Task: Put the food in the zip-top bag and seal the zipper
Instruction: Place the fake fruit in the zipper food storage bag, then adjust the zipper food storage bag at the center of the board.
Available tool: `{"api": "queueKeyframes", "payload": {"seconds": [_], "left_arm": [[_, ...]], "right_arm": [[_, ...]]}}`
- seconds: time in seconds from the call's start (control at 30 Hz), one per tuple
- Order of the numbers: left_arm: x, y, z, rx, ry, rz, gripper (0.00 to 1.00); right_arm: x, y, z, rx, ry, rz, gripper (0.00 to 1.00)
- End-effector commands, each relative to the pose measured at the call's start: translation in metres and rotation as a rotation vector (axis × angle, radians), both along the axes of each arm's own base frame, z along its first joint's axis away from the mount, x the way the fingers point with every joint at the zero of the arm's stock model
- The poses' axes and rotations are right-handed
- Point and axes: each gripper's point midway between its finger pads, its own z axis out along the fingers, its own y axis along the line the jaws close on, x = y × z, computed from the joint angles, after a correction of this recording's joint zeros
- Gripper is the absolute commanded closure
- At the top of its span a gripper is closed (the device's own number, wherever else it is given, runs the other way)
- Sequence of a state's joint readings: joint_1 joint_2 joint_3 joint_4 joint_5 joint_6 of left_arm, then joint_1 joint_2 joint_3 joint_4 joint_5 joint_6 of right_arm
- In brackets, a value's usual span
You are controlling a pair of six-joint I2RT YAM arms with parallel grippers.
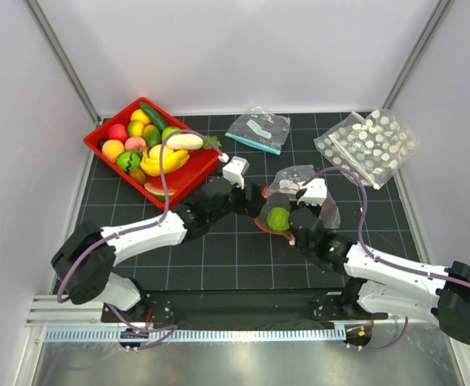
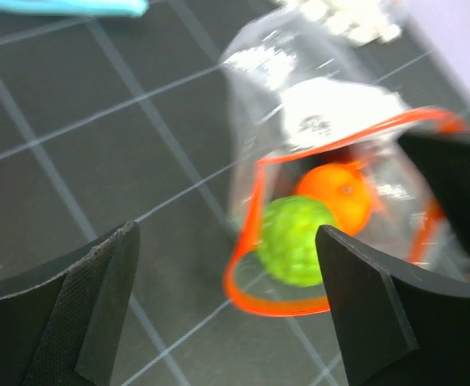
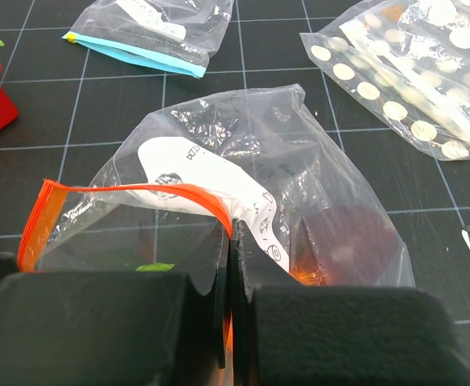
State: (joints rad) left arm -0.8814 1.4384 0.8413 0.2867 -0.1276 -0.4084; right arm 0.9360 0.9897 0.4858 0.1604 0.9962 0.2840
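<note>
The clear zip-top bag [image 1: 303, 186] lies at mid-table with its orange-red zipper [image 2: 251, 233] mouth held open. A green lime [image 2: 297, 240] and an orange [image 2: 341, 195] sit just inside the mouth; the lime also shows in the top view [image 1: 278, 219]. My right gripper [image 3: 235, 241] is shut on the zipper strip [image 3: 138, 195] and holds the mouth up. My left gripper [image 2: 227, 281] is open and empty, just left of the bag's mouth, its fingers [image 2: 98, 289] apart. More food lies in the red tray [image 1: 106, 133]: bananas [image 1: 164, 159] and a white radish-like piece [image 1: 183, 141].
A clear bag with a teal strip [image 1: 257, 130] lies behind the task bag. A white-dotted bag [image 1: 368, 145] lies at the back right. The red tray stands at the back left, close to my left arm. The mat is black with a grid.
</note>
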Motion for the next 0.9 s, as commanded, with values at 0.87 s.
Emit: {"api": "queueKeyframes", "payload": {"seconds": [0.87], "left_arm": [[-0.013,-0.039,-0.059,0.020,0.291,-0.076,0.32]], "right_arm": [[-0.002,-0.025,0.021,0.105,-0.103,-0.144,0.99]]}}
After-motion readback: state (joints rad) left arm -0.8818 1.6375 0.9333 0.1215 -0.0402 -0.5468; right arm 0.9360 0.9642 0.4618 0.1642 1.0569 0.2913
